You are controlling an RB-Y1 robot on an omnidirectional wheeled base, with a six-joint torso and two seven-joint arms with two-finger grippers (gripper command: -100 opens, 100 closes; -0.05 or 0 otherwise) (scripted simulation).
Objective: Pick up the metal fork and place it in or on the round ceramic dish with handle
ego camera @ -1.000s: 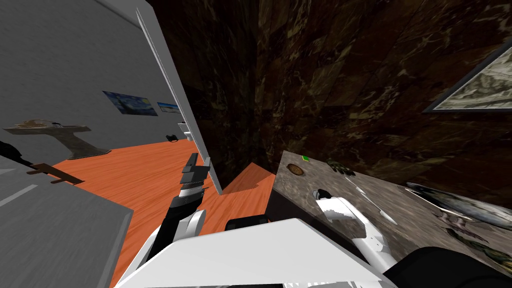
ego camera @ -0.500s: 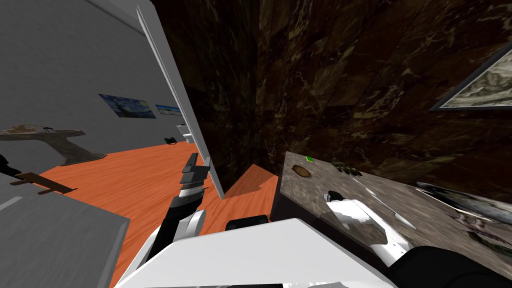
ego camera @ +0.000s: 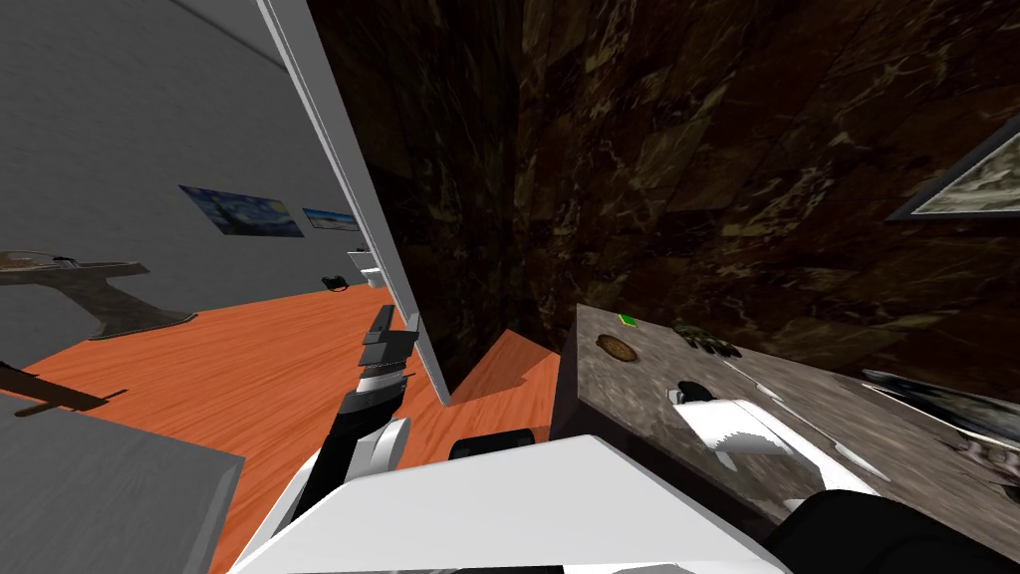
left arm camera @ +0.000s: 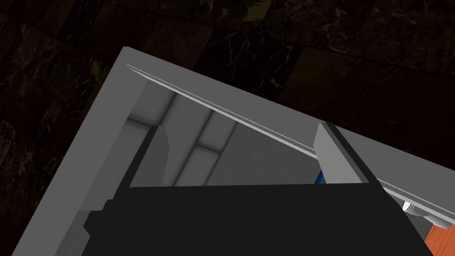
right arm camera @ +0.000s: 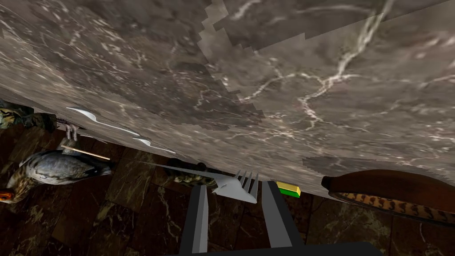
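Shifted since the earlier frame: head camera swung, right gripper carried further along the marble table. Pick is judged done: fork is seen pinched at its head between that gripper's fingers, off the surface. Placement in the brown dish is left. Long axis is laid across the fingers, tines dish-ward. Left gripper is held spread.

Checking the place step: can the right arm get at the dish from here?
Likely yes: the dish sits on the counter close beside the right gripper, which holds the fork; bare counter between.
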